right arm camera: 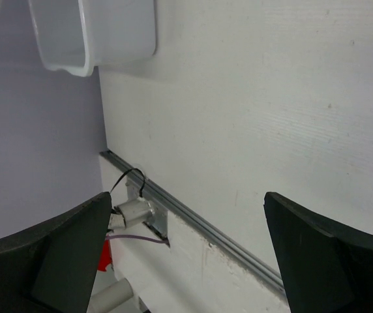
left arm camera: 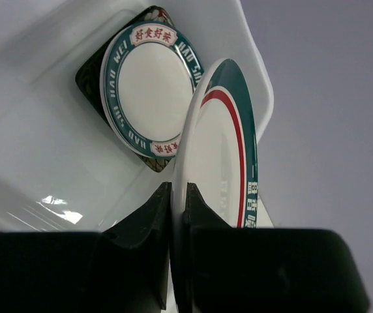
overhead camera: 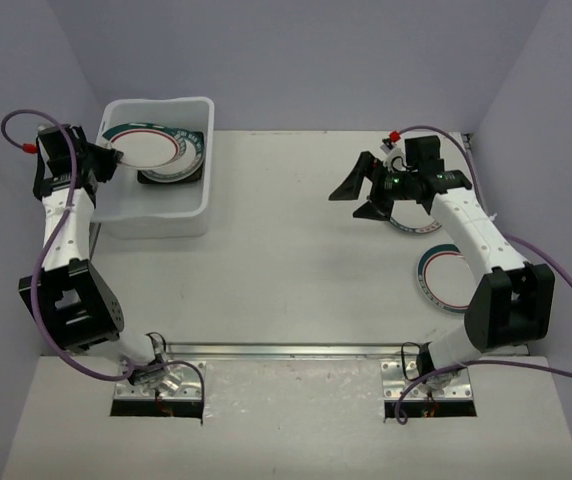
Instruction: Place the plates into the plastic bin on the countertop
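A round white plate with a teal-red rim is pinched by its edge in my left gripper, which is shut on it. It hangs tilted over the plastic bin; the same plate and left gripper show from above. Inside the bin, another round teal-rimmed plate lies on a black square plate. My right gripper stands open and empty above the countertop. Two round plates lie on the countertop, partly hidden under the right arm.
The bin sits at the countertop's far left corner against the grey walls. A metal strip runs along the near edge by the arm bases. Purple cables loop beside each arm.
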Available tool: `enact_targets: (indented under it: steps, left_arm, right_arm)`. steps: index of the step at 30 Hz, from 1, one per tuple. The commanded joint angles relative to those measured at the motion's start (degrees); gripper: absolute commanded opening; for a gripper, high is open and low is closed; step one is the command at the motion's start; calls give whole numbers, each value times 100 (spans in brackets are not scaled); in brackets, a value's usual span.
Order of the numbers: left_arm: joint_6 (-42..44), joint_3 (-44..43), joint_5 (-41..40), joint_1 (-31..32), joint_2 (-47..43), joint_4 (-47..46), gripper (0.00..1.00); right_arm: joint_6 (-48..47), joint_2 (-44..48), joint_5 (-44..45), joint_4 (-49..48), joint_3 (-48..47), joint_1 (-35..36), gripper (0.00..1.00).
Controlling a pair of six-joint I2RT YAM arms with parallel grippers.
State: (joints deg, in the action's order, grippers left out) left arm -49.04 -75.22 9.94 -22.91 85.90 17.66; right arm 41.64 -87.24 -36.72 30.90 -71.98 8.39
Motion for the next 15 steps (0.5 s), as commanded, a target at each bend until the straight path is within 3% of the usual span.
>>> enact_targets:
  steps: [1,8,10,15]
  left_arm:
    - [-431,-971,-383,94,1322,-695,3]
    - [-376,-2699,-93,126,2957,-155,7]
    - [-239,-3110,-23,168,3248,53,16]
    - [3,-3299,-99,419,3432,230,53]
  right_arm:
    - [-301,609,-328,-48,347,14,99]
    - [-530,934,-456,219,376,5,99]
    - [-607,946,-539,296,377,-3,99]
    - [-701,896,-532,413,434,5,99]
